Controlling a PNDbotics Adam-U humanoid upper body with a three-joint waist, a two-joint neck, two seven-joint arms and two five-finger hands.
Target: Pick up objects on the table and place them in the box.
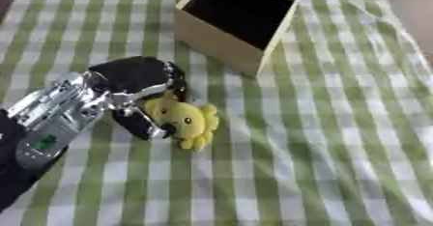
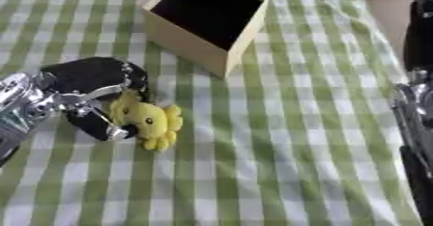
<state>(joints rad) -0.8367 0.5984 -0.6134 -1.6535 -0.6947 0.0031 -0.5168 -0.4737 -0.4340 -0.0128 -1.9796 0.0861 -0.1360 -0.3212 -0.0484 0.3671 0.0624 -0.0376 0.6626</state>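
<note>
A small yellow plush toy [image 1: 188, 120] with a dark eye lies on the green-and-white checked cloth [image 1: 321, 138], left of centre. My left hand [image 1: 135, 75] reaches in from the lower left and is curled round the toy's left side, with black fingers above it and the thumb [image 1: 142, 123] below. An open tan cardboard box [image 1: 237, 15] with a dark inside stands tilted at the top centre, apart from the toy. In the right eye view my right hand [image 2: 419, 34] shows only as a black shape at the right edge, cut off by the frame.
The checked cloth covers most of the table. My right forearm, with its silver wrist [image 2: 412, 104], runs along the right edge. A bare tabletop strip [image 1: 414, 7] shows at the upper right, past the cloth's edge.
</note>
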